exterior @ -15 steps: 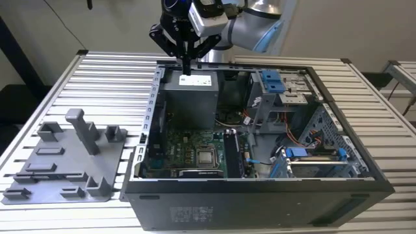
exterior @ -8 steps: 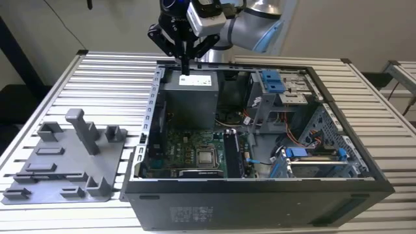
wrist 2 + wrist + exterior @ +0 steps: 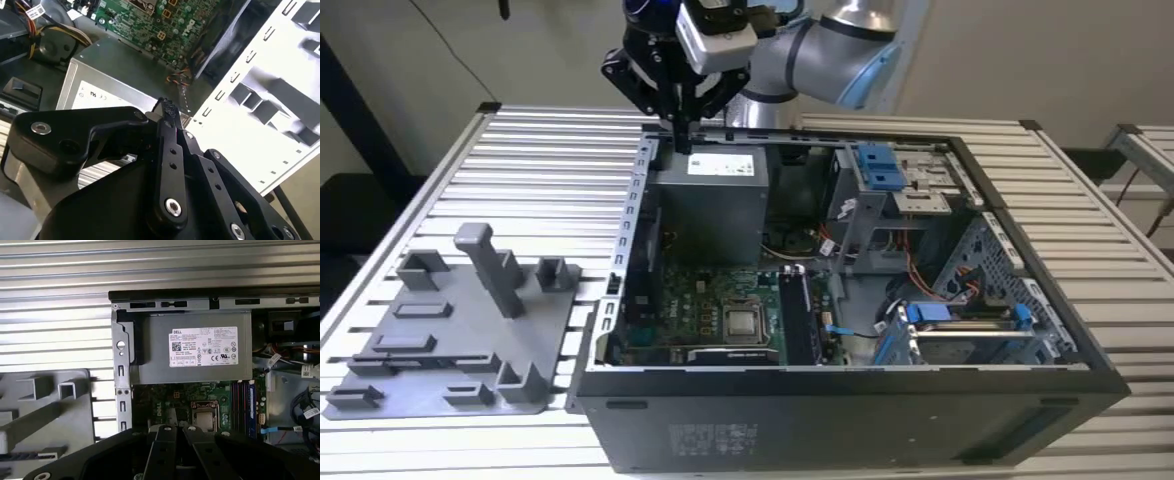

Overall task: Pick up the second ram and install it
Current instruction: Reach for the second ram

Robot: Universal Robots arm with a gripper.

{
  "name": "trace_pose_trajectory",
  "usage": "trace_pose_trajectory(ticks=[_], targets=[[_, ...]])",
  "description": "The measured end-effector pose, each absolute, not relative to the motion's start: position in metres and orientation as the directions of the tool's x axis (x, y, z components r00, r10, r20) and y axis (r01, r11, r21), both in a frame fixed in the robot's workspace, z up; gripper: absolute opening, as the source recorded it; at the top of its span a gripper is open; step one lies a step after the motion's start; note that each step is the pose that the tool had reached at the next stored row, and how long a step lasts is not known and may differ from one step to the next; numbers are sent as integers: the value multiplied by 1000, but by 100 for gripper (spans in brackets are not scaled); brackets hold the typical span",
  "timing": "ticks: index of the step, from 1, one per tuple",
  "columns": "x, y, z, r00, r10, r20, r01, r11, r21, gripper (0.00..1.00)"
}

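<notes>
Second ram (image 3: 30,456): taken to be the thin dark blue strip lying in the grey plate, not yet lifted; judged from colour and shape only.

Worktop (image 3: 520,150): slatted metal, carrying everything.

Computer case (image 3: 854,420): open side up, filling the worktop from the middle to the exterior view's right edge.

Grey plate (image 3: 460,335): has upright posts, sits just beside the case, toward the worktop corner at the exterior view's left.

Power supply (image 3: 720,205): inside the case at its far end.

Claw (image 3: 680,138): clenched, fingers (image 3: 167,112) pressed together with nothing between them. It hangs above the power supply's far edge, well apart from the ram.

Memory slots (image 3: 798,315): beside the processor; cannot tell how many are filled.

Status: pickup and seating both outstanding, as far as shown.
</notes>
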State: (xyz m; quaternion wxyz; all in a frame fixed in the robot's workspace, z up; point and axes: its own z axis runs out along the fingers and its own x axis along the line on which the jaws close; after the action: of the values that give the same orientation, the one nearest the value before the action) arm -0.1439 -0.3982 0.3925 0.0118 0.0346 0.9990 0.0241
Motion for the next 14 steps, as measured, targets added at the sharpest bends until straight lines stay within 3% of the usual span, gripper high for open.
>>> trace_pose_trajectory(ticks=[14], targets=[[-179,-398,392,-997,69,-32,67,996,50,11]])
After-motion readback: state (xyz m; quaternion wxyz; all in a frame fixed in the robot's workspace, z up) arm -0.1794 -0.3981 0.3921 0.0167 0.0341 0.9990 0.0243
